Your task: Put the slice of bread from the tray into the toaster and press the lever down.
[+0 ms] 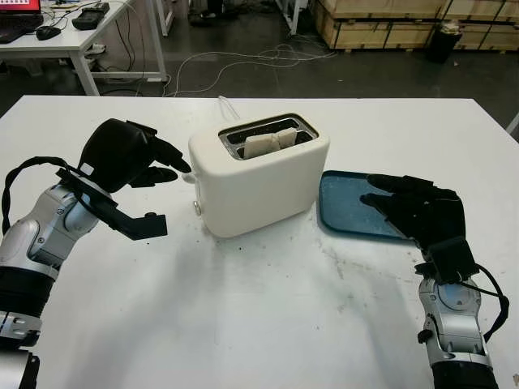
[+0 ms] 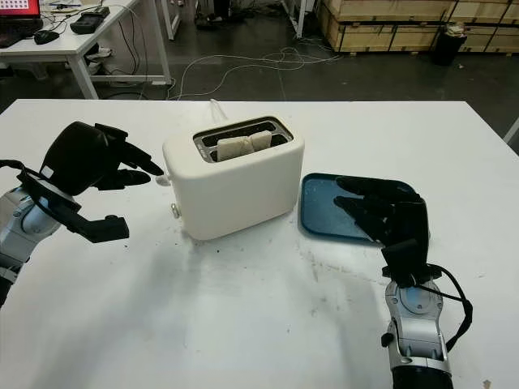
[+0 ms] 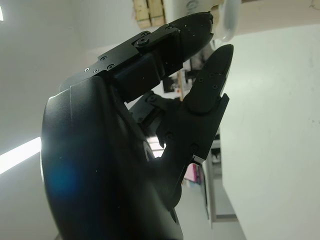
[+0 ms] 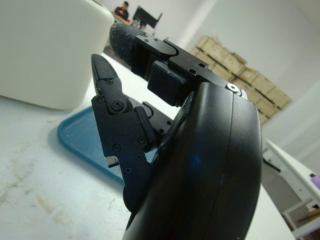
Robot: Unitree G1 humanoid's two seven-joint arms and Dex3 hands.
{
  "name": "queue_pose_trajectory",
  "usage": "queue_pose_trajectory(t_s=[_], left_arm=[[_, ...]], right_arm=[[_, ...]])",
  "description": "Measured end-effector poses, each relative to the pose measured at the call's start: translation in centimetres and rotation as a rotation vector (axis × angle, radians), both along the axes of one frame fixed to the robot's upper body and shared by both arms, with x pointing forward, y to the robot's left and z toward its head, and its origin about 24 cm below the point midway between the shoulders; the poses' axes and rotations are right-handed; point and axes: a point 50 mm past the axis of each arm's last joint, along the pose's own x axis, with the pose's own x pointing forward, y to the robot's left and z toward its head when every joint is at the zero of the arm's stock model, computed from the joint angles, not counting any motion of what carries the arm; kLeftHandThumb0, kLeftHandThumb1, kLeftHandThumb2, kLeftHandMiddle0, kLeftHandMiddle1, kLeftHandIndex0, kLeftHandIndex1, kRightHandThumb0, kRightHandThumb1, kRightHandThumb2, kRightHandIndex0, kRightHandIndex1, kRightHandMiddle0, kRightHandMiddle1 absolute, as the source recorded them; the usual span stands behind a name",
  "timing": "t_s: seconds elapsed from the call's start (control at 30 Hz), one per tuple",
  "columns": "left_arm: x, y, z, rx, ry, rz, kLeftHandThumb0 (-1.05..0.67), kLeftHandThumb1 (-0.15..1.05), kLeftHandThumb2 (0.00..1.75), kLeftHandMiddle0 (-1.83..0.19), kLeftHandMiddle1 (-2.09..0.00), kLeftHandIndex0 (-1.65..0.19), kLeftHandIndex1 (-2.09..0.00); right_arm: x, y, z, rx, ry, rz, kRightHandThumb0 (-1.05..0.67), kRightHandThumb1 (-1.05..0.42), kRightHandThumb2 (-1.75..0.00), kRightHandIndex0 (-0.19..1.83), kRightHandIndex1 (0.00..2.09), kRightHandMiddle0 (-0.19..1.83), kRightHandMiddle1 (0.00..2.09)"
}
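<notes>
A cream toaster stands mid-table with a slice of bread upright in its slot. Its white lever knob sticks out of the left end wall. My left hand is nearly closed at that end, its fingertips right at the knob and just above it; the left wrist view has the knob close beside the fingertips. A blue tray lies to the right of the toaster with nothing on it. My right hand is open over the tray's right half, holding nothing.
The toaster's clear cord runs off behind it. The white table has free room in front of the toaster. Beyond the far edge are a desk, floor cables and wooden crates.
</notes>
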Motion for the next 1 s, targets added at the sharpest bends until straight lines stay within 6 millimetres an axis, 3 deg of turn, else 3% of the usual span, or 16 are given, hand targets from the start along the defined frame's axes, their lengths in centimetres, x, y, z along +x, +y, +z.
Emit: queue_pose_trajectory(t_s=[0.23,1.0], left_arm=[[0.09,-0.18,-0.22,-0.016,-0.011,-0.013,-0.26,0.7,0.01,-1.0,-1.75,-1.37,-0.08],[0.67,-0.56,-0.57,0.01,-0.003,-0.016,-0.21,0.69,0.01,-0.98,-1.74,-1.38,-0.09]], right_arm=[[0.05,0.18,-0.24,0.026,0.034,0.006,-0.34,-0.73,0.0,1.14,0.0,1.05,0.0],[-0.34,0.51,0.05,0.034,0.038,0.025,-0.32,-0.77,0.0,1.16,0.01,1.08,0.0]])
